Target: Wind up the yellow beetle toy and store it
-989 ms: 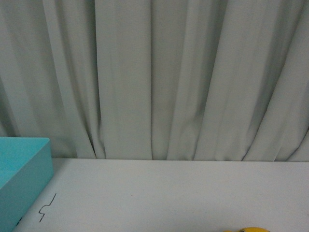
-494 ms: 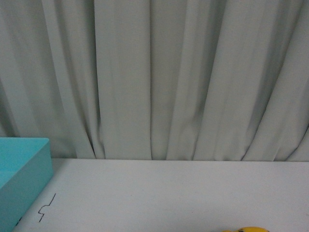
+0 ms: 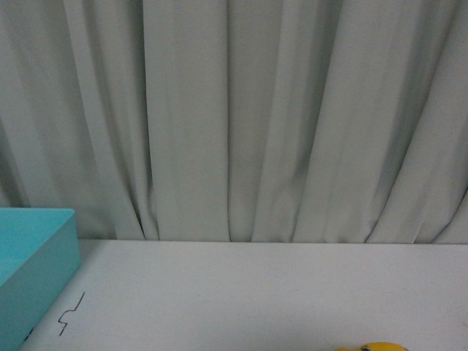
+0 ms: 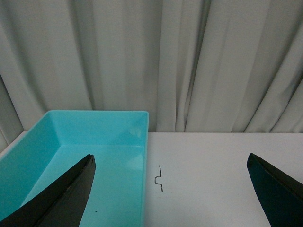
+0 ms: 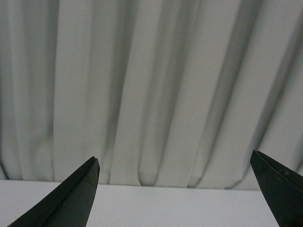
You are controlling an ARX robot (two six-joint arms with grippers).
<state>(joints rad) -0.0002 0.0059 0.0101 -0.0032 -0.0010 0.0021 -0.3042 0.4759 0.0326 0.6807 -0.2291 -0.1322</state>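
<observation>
On table [image 3: 256,292], one yellow beetle toy [image 3: 374,346], one turquoise bin [image 3: 36,267]

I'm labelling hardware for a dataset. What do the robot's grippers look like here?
Only the fingers show. The left gripper and right gripper each have two plain black wedge-shaped fingers tapering to a pointed tip. No cables, markings or arm links are visible; the front view shows neither arm.

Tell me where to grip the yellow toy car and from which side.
Only the rounded top of the yellow beetle toy shows, at the front view's bottom edge, right of centre; its heading is hidden. Probably come from above with the open right end effector, closing across its sides, since a rounded roof offers no hold.
</observation>
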